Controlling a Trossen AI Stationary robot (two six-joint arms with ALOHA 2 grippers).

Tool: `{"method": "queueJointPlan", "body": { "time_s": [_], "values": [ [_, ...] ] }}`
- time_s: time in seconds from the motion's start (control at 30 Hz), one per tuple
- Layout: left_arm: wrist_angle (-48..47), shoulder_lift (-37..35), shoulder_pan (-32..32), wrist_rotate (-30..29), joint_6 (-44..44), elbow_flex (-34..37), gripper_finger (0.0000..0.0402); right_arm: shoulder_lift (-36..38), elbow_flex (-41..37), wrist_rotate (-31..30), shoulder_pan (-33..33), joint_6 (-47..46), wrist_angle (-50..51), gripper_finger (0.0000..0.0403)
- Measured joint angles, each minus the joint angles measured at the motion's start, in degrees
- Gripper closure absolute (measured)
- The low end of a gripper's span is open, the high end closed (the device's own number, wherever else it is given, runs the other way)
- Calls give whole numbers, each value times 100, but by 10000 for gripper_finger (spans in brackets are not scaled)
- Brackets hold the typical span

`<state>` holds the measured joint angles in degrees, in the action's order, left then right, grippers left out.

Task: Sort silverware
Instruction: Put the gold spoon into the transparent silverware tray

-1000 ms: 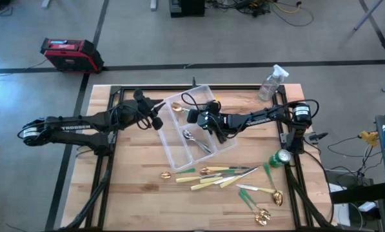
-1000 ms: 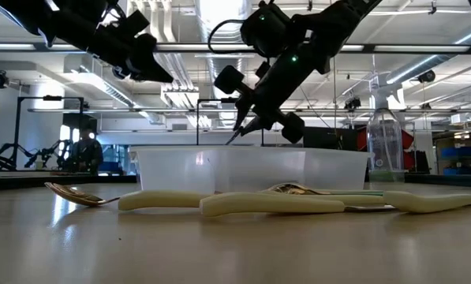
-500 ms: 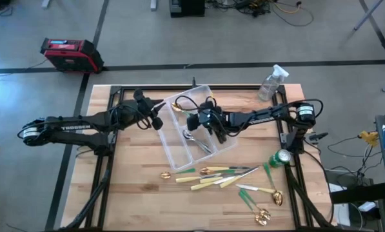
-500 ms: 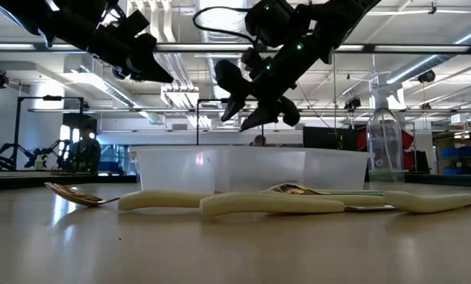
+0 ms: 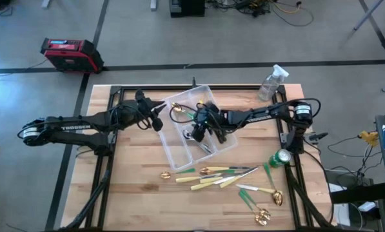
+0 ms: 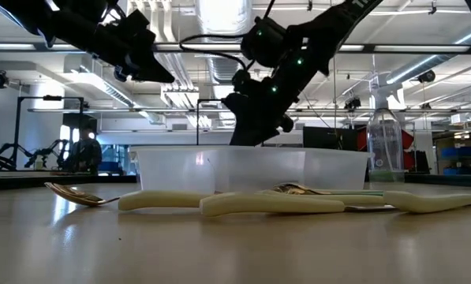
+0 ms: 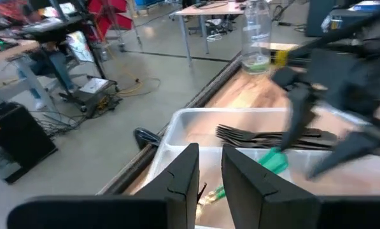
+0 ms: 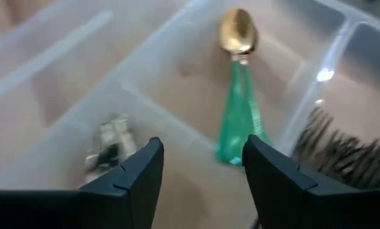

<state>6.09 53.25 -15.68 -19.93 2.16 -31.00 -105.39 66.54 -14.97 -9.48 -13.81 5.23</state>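
Observation:
A clear divided tray (image 5: 168, 134) stands in the middle of the table. One compartment holds a green-handled gold spoon (image 8: 237, 114), another shiny silver spoons (image 8: 108, 147), a third dark forks (image 8: 345, 162). My right gripper (image 5: 196, 127) hangs open just above the tray, over the green-handled spoon, its fingers (image 8: 142, 172) holding nothing. My left gripper (image 5: 158, 120) hovers beside the tray's left wall, clear of it, with a narrow empty gap between its fingers (image 7: 188, 175). More silverware lies flat on the near half of the table: cream-yellow-handled knives (image 5: 208, 182), green-handled gold spoons (image 5: 260, 191) and a gold spoon (image 5: 166, 174).
A green can (image 5: 281, 158) stands near the right edge, beside the loose silverware. A clear spray bottle (image 5: 273, 82) stands at the far right corner. Bare wood shows at the near left of the table.
My right gripper has opened: its fingers were together a second ago and now stand apart. It has also gone slightly toward the table's near edge over the tray and dipped down to the tray's rim. My left arm has kept still.

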Motion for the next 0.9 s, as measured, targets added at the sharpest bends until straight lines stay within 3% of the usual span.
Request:
{"method": "queueJointPlan", "body": {
  "time_s": [0.27,0.67,0.77,0.9],
  "values": [
    [-111,2,13,7,-29,0,348,-227,4,46,-154,193,8,238],
    [-216,2,11,4,9,0,348,-228,39,1,-154,211,0,394],
    [-245,2,11,2,8,0,348,-228,39,22,-154,206,2,390],
    [-243,2,11,2,8,0,348,-228,39,18,-154,187,29,343]
  ]
}}
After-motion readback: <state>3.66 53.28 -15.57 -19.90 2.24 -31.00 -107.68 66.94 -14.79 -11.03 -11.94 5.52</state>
